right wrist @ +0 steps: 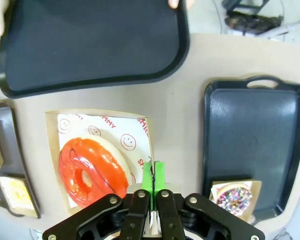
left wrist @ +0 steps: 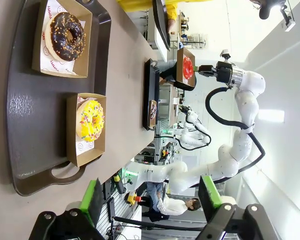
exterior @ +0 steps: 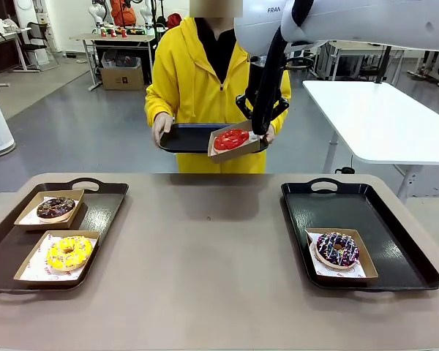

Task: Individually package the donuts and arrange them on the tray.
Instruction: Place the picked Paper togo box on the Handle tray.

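Bare tan tabletop (exterior: 205, 248) fills the near middle of the front view, wide and free between two black trays. On the left tray (exterior: 102, 212) sit two paper-lined cardboard boxes, one with the chocolate donut (exterior: 55, 208), one nearer with the yellow sprinkled donut (exterior: 69, 253); that tray's left edge is cut off by the frame. The right tray (exterior: 366, 219) holds the purple sprinkled donut (exterior: 337, 249) in its box at the near corner, and the rest of the tray's floor is bare.

Beyond the far table edge, the person in yellow holds a third black tray (exterior: 186, 137) in the air with a hand (exterior: 161, 126) on its left rim. The right gripper (right wrist: 152, 180) has its green pads pinched together on the side wall of a box (right wrist: 55, 150) carrying the red donut (exterior: 231, 139), hanging at that tray's near right edge. In the front view the arm's black cable hides the pinch itself; the right wrist view shows it plainly, with the held tray above and the table below.

In the left wrist view, the left gripper (left wrist: 152, 200) stands wide with nothing between its fingers, raised off the left tray's handle end.
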